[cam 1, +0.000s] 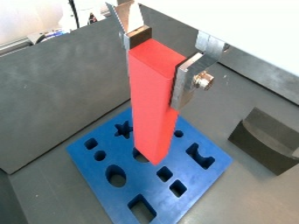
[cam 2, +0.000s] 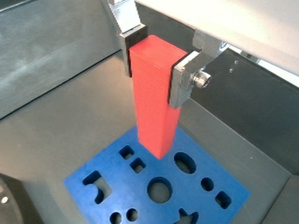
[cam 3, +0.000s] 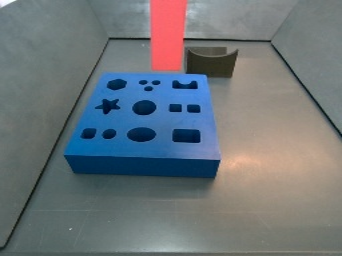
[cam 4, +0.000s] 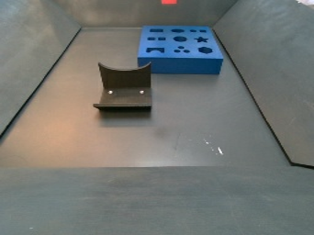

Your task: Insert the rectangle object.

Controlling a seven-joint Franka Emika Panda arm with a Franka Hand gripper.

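The rectangle object (cam 1: pixel 155 105) is a tall red-pink bar, and my gripper (cam 1: pixel 158 59) is shut on its upper end, one silver finger on each side. It hangs upright above the blue board (cam 1: pixel 105 179) with shaped holes, its lower end clear of the board's top. Both wrist views show this; the bar (cam 2: pixel 155 101), gripper (cam 2: pixel 156 59) and board (cam 2: pixel 117 206) appear there too. In a side view the bar (cam 3: pixel 167 30) stands in the air over the board's (cam 3: pixel 147 150) far edge, with the gripper above the frame. The board has a rectangular hole (cam 3: pixel 187 133).
A dark grey fixture with a curved notch stands on the floor beside the board in both side views (cam 3: pixel 211 60) (cam 4: pixel 123 89) and in a wrist view (cam 1: pixel 267 140). Grey walls (cam 3: pixel 54 40) enclose the floor.
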